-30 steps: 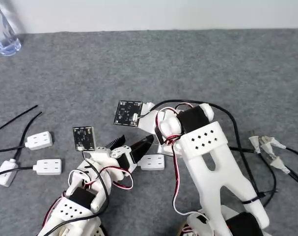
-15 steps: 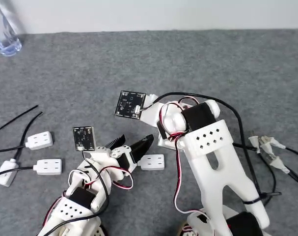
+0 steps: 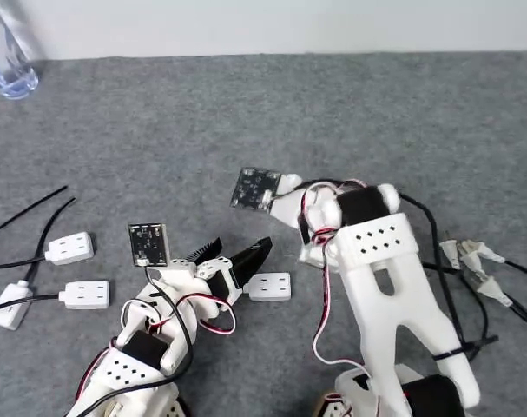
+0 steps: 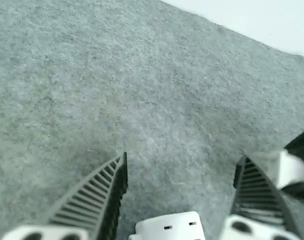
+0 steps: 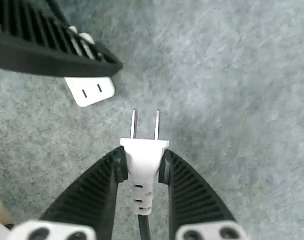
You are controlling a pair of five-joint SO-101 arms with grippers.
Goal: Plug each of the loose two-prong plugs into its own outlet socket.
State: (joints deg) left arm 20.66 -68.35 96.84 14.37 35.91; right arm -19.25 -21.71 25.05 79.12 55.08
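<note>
My right gripper [image 5: 142, 159] is shut on a white two-prong plug [image 5: 143, 148], whose prongs stick out past the fingertips. Beyond the prongs, slightly off to one side, a white outlet socket [image 5: 90, 91] lies flat on the grey carpet with its slots facing up. In the high view this socket [image 3: 269, 285] rests between the two arms. My left gripper [image 3: 239, 249] hovers just beside it, open, with black ribbed fingers. In the left wrist view the socket [image 4: 168, 226] lies near the base of the open left gripper [image 4: 182, 161], and nothing is held.
Three more white sockets [image 3: 70, 248] [image 3: 83, 294] with black cords lie at the left. Several loose white plugs [image 3: 471, 256] sit at the right beside the right arm's cable. A clear bottle [image 3: 7, 61] stands at the back left. Open carpet stretches across the back.
The right arm's wrist has swung to the right, away from the left gripper, carrying the plug. The left arm and the socket have stayed where they were.
</note>
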